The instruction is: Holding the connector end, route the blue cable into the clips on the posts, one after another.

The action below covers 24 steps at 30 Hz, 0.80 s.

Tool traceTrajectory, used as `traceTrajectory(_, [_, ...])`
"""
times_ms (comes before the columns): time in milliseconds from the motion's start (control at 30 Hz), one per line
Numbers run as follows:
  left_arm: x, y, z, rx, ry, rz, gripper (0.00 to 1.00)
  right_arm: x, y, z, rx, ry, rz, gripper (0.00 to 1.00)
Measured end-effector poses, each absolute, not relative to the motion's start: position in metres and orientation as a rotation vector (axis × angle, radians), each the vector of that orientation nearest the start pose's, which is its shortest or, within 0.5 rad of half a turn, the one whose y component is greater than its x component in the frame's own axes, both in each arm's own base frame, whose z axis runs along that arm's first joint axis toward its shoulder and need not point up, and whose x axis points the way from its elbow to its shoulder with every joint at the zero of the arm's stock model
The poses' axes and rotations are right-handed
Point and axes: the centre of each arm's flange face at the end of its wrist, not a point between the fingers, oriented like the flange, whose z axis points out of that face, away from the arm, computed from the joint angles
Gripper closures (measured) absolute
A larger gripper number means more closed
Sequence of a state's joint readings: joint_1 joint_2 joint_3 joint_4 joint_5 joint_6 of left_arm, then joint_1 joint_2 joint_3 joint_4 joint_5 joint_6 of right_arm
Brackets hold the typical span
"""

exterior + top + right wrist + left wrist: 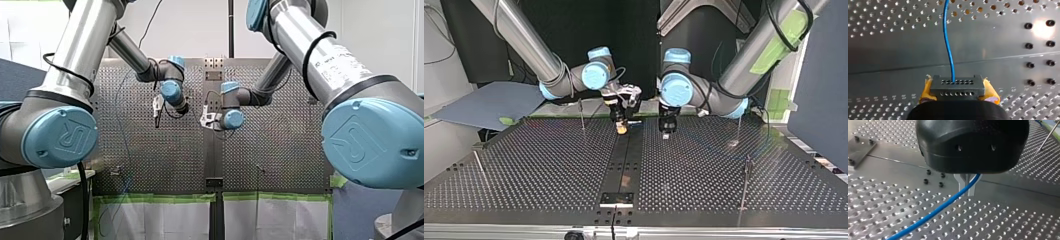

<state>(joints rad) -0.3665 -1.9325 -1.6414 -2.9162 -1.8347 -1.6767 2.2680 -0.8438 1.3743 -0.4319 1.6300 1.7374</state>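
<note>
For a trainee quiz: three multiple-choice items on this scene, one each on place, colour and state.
1. Where is the dark grey perforated connector block? A on the table; B in my right claw; C atop a post.
2. My right claw's pads are: A yellow; B red; C white.
3. My left claw is: A wide open; B holding a post; C shut on the thin blue cable.
Key: B, pads flank it; A, seen beside the block; C, metal fingers pinch it.

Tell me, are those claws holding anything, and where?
My right gripper clamps the grey connector by its two sides, between yellow pads. My left gripper pinches the blue cable partway along its length.
</note>
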Motion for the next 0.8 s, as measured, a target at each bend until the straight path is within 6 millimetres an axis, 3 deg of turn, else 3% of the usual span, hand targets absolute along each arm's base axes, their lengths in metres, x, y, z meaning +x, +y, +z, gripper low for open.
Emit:
traceTrajectory(233, [0.496, -0.322, 0.261, 0.073, 1.769, -0.094, 1.0, 0.543, -0.456, 0.154, 1.719, -1.066, 1.673, 1.0])
traceTrajectory(567, [0.478, -0.367, 0.212, 0.118, 1.793, -0.109, 1.0, 0.519, -0.448, 0.124, 1.719, -1.094, 1.64, 1.0])
traceTrajectory(800, [0.467, -0.385, 0.176, 0.183, 1.834, -0.097, 1.0, 0.504, -0.441, 0.104, 1.709, -1.107, 1.629, 1.0])
